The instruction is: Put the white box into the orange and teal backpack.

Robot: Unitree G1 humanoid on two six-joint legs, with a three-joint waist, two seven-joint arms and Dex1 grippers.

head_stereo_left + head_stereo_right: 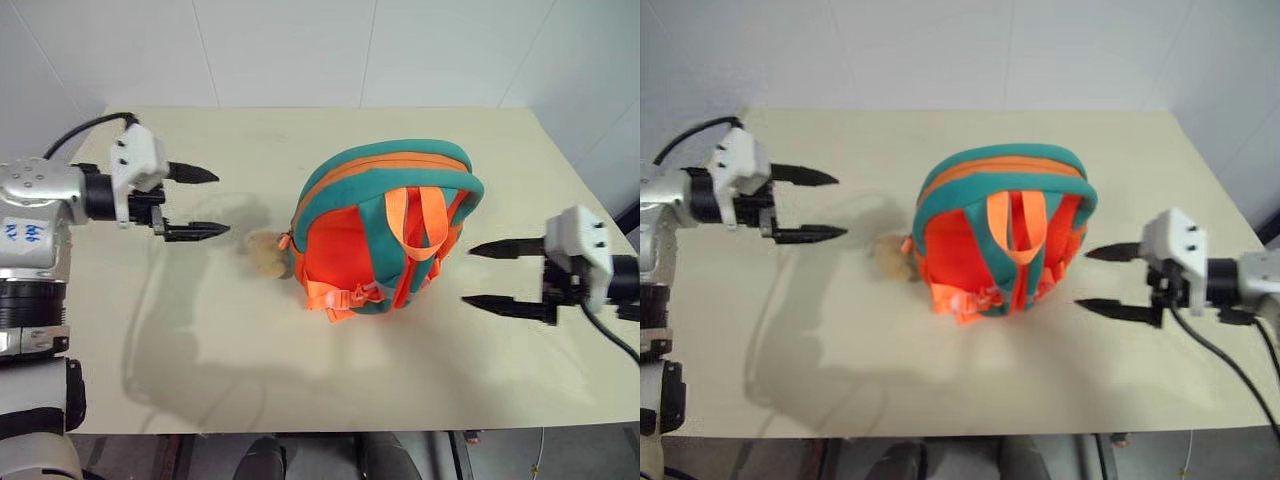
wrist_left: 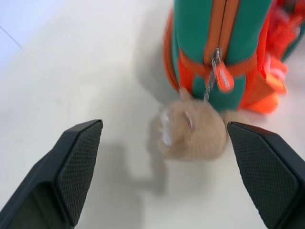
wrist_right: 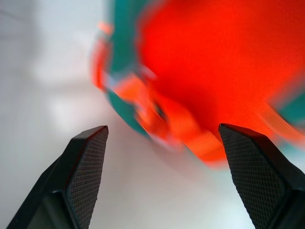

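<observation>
Left eye view: the orange and teal backpack (image 1: 385, 230) is standing upright near the middle of the pale surface (image 1: 300, 380), its orange straps (image 1: 415, 225) and buckles (image 1: 340, 298) facing the camera and its teal edging running over the top. A tan plush toy (image 1: 265, 255) is lying on the surface, touching the backpack's lower corner on the robot's left side. The left hand (image 1: 205, 203) is hovering above the surface to the left of the backpack, well apart from it, with its two black fingers spread wide and holding nothing; the fingertips are pointing toward the plush toy. The right hand (image 1: 490, 273) is hovering on the opposite side, near the backpack but not touching it, its fingers likewise spread wide and empty, pointing toward the backpack's side. In the left wrist view the two finger pads (image 2: 78, 171) are standing far apart, and between them the plush toy is resting on the surface below a zipper pull (image 2: 223, 76) hanging from the orange zipper line, which appears closed there. In the right wrist view the pads (image 3: 88, 171) are also standing wide apart, with the blurred orange panel of the backpack beyond them. The white box is not showing on the surface; whether it is lying inside the backpack cannot be told.
</observation>
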